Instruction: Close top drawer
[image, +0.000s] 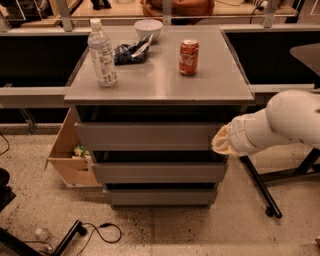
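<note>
A: Which step is in hand?
B: Moving into place for the push, by the look of it. The gripper (220, 142) sits at the right end of the top drawer (145, 136), not yet touching its flat front. The arm comes in from the drawer's right.

A: Gripper state?
B: Nearly closed. It looks set for plain contact, since the front has no handle to grasp.

A: Where is the drawer?
B: Directly under the worktop (160, 87), uppermost of three grey fronts. A dark gap shows above its front, so it is probably not fully home. How far out it is cannot be read.

A: Next move?
B: Likely a straight push inward, square to the front. Contact would be at the drawer's right end, so it may skew or bind. A spot nearer the drawer's middle would be safer.

A: Anything else?
B: Above the drawer, on the worktop: water bottle (102, 54), Coca-Cola can (189, 50), white bowl (148, 28), dark packet (128, 52). Left of the drawer, on the floor: cardboard box (67, 155). None seems to block the push.
</note>
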